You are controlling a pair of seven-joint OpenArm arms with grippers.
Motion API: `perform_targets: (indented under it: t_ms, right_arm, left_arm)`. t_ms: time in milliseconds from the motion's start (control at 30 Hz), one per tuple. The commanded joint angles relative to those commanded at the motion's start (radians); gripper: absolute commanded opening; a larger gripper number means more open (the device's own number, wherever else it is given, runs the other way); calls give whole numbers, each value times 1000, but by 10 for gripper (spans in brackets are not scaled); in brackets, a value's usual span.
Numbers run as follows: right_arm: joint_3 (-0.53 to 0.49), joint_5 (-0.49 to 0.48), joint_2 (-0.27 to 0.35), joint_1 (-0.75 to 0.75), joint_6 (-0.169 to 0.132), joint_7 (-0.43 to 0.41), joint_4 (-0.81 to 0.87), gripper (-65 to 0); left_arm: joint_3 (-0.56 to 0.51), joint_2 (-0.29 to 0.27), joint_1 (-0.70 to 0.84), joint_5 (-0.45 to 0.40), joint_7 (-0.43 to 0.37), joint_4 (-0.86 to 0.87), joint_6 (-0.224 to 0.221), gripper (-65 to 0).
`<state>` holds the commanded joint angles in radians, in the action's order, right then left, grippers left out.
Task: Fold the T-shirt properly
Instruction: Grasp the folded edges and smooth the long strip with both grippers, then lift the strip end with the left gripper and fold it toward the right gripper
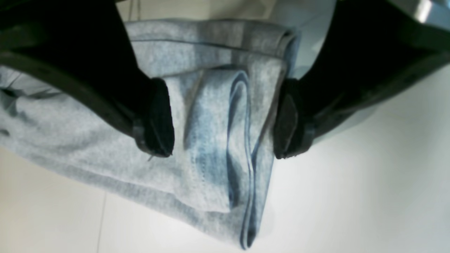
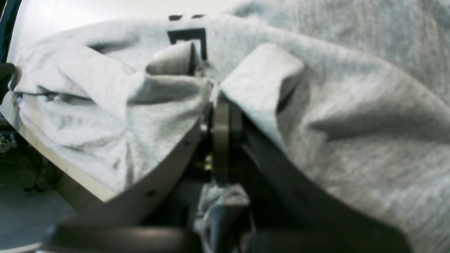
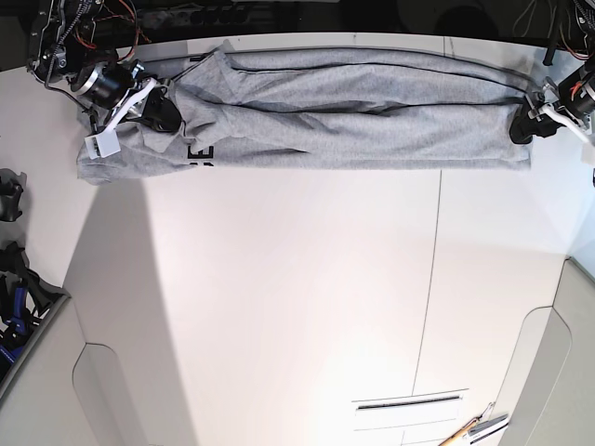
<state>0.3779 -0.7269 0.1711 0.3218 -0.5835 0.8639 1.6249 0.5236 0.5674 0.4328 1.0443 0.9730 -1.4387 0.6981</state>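
Note:
The grey T-shirt [image 3: 353,121] lies stretched in a long folded band along the far edge of the white table [image 3: 297,307]. Black lettering [image 3: 200,153] shows near its left end. My right gripper [image 3: 163,110] is at that left end. In the right wrist view it [image 2: 219,105] is shut on a bunch of the T-shirt [image 2: 351,123], with cloth draped over the fingers and the lettering [image 2: 188,37] beyond. My left gripper [image 3: 522,125] is at the right end. In the left wrist view it [image 1: 223,121] stands open, its fingers either side of the folded T-shirt corner [image 1: 211,168].
The table edge [image 2: 70,172] runs just left of the right gripper, with floor below. Dark clutter [image 3: 9,279] sits off the table's left side. Some tools [image 3: 479,427] lie at the front right corner. Cables and electronics [image 3: 65,37] sit at the back left.

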Motion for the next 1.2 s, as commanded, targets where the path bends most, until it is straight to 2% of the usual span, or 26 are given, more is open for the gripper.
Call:
perform_targets:
  t_ms: [67, 167, 300, 500, 533, 633, 733, 967, 1200]
  right_arm:
    - [0, -8, 0, 0, 0, 1, 0, -650]
    - [0, -22, 0, 0, 0, 1, 0, -650]
    - [0, -22, 0, 0, 0, 0, 0, -650]
    - [0, -22, 0, 0, 0, 1, 0, -650]
    - [0, -22, 0, 0, 0, 0, 0, -650]
    - [0, -25, 0, 0, 0, 1, 0, -650]
    - [0, -45, 0, 0, 0, 2, 0, -650]
    - [26, -126, 0, 0, 0, 43, 39, -650]
    - [99, -131, 0, 0, 0, 60, 111, -650]
  left_arm:
    - [0, 0, 0, 15, 0, 0, 0, -232]
    - [0, 0, 0, 30, 5, 0, 0, -374]
    - [0, 0, 0, 82, 28, 0, 0, -386]
    - [0, 0, 0, 82, 30, 0, 0, -390]
    - [0, 0, 0, 82, 30, 0, 0, -425]
    - [0, -5, 0, 90, 29, 0, 0, -638]
    - [0, -5, 0, 126, 26, 0, 0, -650]
    - [0, -4, -2, 115, -59, -13, 0, -650]
    - [0, 1, -63, -11, -79, -21, 0, -650]
